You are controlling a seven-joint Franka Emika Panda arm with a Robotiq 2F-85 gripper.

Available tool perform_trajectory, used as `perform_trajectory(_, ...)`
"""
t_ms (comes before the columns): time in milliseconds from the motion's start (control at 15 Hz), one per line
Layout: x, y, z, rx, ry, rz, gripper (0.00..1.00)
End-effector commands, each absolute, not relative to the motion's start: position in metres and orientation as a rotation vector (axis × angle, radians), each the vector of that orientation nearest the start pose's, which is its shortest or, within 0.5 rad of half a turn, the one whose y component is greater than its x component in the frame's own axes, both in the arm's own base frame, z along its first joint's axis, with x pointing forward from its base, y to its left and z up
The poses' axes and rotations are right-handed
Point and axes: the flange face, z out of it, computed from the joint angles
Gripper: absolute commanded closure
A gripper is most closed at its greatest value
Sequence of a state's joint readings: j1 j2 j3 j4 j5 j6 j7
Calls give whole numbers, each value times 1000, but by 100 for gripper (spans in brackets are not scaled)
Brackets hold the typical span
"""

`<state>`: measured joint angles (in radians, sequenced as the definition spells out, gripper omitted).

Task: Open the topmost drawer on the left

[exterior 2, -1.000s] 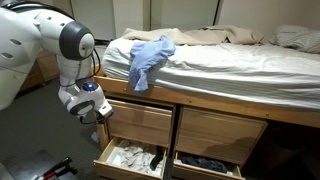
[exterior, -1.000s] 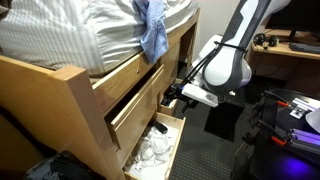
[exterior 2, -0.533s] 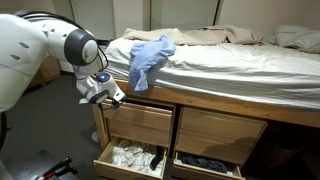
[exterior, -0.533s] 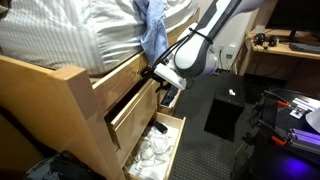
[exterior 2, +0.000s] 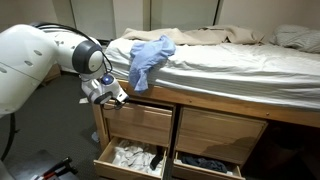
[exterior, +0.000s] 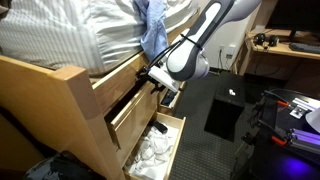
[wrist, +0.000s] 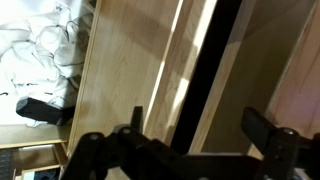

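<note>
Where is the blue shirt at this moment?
In an exterior view the blue shirt hangs over the mattress edge, above the left drawers, beside the end effector.

Free floor [exterior: 215,155] before top drawer [exterior: 135,108]; open bottom drawer [exterior: 176,145] jutting below.

claw [exterior: 158,81] at front edge of top drawer [exterior: 134,110] | top drawer shut | lower drawer [exterior: 176,148] open, white clothes [exterior: 150,152] inside | blue cloth [exterior: 153,36] hangs above

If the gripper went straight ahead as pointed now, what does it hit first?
Likely the front of the top left drawer: in the wrist view the open gripper faces its wood and the dark gap beside it. How close it is, I cannot tell.
</note>
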<state>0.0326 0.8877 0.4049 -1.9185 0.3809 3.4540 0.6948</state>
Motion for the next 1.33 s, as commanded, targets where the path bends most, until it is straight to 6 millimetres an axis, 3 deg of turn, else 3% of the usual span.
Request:
perform_trajectory(0,610,206,102,-2268,1162,-509,0)
perform_trajectory(133,615,203,87,-2265,1184,-510,0)
perform_trajectory(200,608,204,104,-2280,1150,-513,0)
perform_trajectory(333,609,201,89,-2283,1167,-503,0)
perform_trajectory(533,609,201,84,-2283,1173,-498,0)
perform_trajectory(1000,637,187,34,-2221,1217,-496,0)
perform_trajectory(1267,659,187,38,-2168,1222,-544,0)
